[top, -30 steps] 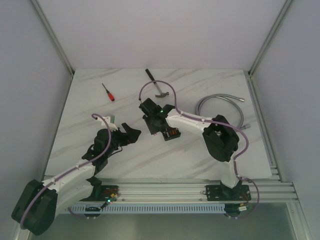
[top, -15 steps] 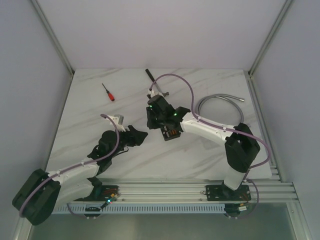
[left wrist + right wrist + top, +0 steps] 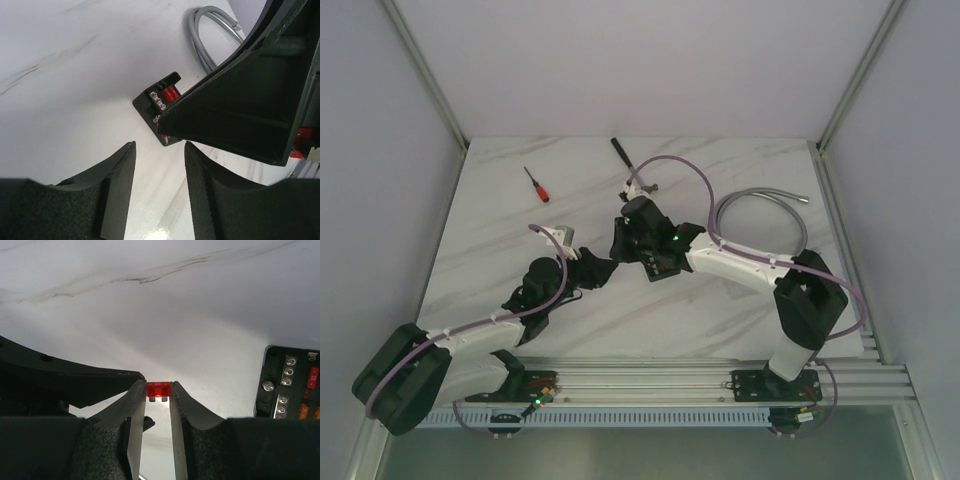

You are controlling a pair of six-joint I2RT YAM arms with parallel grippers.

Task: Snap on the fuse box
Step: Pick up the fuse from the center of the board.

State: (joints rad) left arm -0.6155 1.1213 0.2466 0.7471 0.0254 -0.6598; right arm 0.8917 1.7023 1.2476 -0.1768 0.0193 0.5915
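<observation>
The left pincer (image 3: 159, 146) is half open and empty, maybe ready to help. At its 2 o'clock the right pincer (image 3: 157, 396) pinches a tiny red fuse (image 3: 158, 386), likely for the fuse box (image 3: 295, 390) on the counter (image 3: 740, 170) at 4 o'clock.

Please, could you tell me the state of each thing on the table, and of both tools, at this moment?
fuse box, uncovered, fuses showing inside.
red fuse, gripped by the right tool.
right tool, shut on the red fuse.
left tool, open and empty, facing the fuse box.
screwdriver, lying flat, not held.
hammer, lying flat, not held.
grey hose, lying in a curve.
</observation>
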